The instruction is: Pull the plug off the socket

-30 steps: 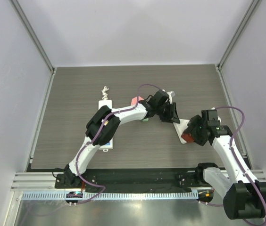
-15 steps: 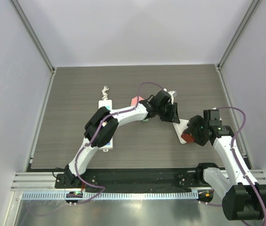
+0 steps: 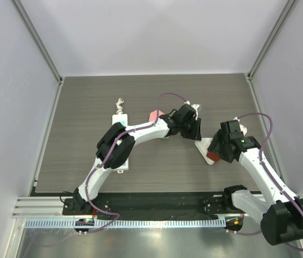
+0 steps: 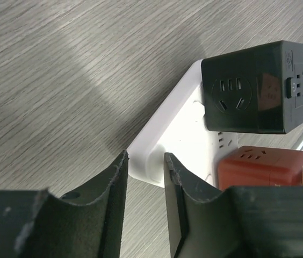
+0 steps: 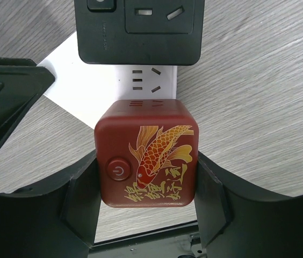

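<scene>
A white socket strip (image 3: 203, 145) lies on the wood table at the right. A red cube plug with a gold fish (image 5: 147, 161) sits on its near end, and a black cube plug (image 5: 138, 29) sits further along it. My right gripper (image 5: 147, 164) is shut on the red cube's two sides; in the top view it (image 3: 216, 153) covers the strip. My left gripper (image 4: 145, 156) is at the strip's other end (image 4: 178, 134), its jaws a narrow gap apart with the strip's corner between them. The left wrist view also shows the black cube (image 4: 253, 88) and the red cube (image 4: 264, 166).
A second white power strip (image 3: 120, 141) with a coiled cord (image 3: 120, 103) lies at the left under the left arm. A small pink object (image 3: 156, 114) lies behind the left forearm. The black base rail (image 3: 157, 201) runs along the table's near edge.
My right wrist has shifted a little left and away, still on the red cube. My left gripper has drawn back slightly towards the far left. The strip has turned slightly.
</scene>
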`<state>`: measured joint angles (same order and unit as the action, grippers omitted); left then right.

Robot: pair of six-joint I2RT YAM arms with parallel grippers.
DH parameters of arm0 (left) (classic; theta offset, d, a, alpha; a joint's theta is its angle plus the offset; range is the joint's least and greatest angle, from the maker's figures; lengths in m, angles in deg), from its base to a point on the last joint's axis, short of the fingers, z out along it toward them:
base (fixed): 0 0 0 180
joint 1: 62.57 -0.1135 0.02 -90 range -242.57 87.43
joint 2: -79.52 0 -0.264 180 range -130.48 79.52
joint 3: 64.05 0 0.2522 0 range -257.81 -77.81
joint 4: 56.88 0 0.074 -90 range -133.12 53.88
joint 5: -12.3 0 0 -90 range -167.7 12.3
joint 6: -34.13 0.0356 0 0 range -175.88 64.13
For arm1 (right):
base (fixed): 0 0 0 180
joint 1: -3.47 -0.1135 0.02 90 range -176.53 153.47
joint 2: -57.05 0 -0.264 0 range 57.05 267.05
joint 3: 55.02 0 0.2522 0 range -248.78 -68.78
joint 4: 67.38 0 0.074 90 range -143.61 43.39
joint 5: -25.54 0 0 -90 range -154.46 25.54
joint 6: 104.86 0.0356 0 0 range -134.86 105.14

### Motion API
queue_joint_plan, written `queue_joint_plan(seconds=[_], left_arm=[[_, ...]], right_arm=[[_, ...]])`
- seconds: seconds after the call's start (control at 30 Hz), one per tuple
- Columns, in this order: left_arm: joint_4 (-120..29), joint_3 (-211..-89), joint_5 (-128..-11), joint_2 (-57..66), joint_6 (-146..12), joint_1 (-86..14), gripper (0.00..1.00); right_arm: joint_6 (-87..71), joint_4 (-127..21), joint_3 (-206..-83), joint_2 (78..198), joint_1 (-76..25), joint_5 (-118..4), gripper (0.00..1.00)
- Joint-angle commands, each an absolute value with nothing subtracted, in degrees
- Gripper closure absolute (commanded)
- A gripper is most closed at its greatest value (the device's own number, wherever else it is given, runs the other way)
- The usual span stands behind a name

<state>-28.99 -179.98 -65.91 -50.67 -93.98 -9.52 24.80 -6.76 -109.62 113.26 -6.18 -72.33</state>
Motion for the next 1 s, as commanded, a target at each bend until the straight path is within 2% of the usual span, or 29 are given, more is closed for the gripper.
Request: queue_joint_plan(seconds=[0.0,0.1,0.2,0.23,0.27,0.37,0.47,0.73,0.97], left_arm=[[-26.25,-178.53,-69.7,-48.89,-91.38,-9.84,1.0],[-26.6,-178.54,-68.48,-48.54,-91.38,-9.84,1.0],[-27.91,-178.62,-61.04,-48.89,-93.21,-10.54,0.98],[-28.26,-178.8,-58.91,-49.15,-94.19,-10.89,0.91],[-28.7,-178.1,-57.5,-49.15,-95.24,-11.59,0.72],[-33.18,-173.11,-55.29,-46.1,-97.97,-12.3,0.44],[-35.65,-170.02,-54.77,-43.19,-99.2,-12.3,0.36],[-46.45,-158.52,-56.43,-37.12,-110.26,-11.69,0.31],[-54.28,-157.79,-57.93,-39.04,-120.29,-9.49,0.3]], right_arm=[[25.13,-12.04,-113.26,112.95,-6.29,-72.8,0.99],[24.69,-12.22,-113.52,111.81,-6.37,-73.51,0.99],[23.99,-11.96,-113.43,111.9,-6.37,-73.6,0.99],[24.08,-11.87,-113.26,111.81,-6.37,-73.42,0.99],[24.16,-11.95,-112.73,111.37,-6.37,-73.25,0.99],[24.43,-11.95,-111.59,110.49,-6.29,-72.89,0.99],[25.3,-11.95,-110.45,109.44,-6.29,-72.98,0.99],[29.08,-13.8,-106.76,107.86,-6.37,-71.49,0.99],[32.25,-15.12,-105.0,105.66,-6.37,-70.61,0.99]])
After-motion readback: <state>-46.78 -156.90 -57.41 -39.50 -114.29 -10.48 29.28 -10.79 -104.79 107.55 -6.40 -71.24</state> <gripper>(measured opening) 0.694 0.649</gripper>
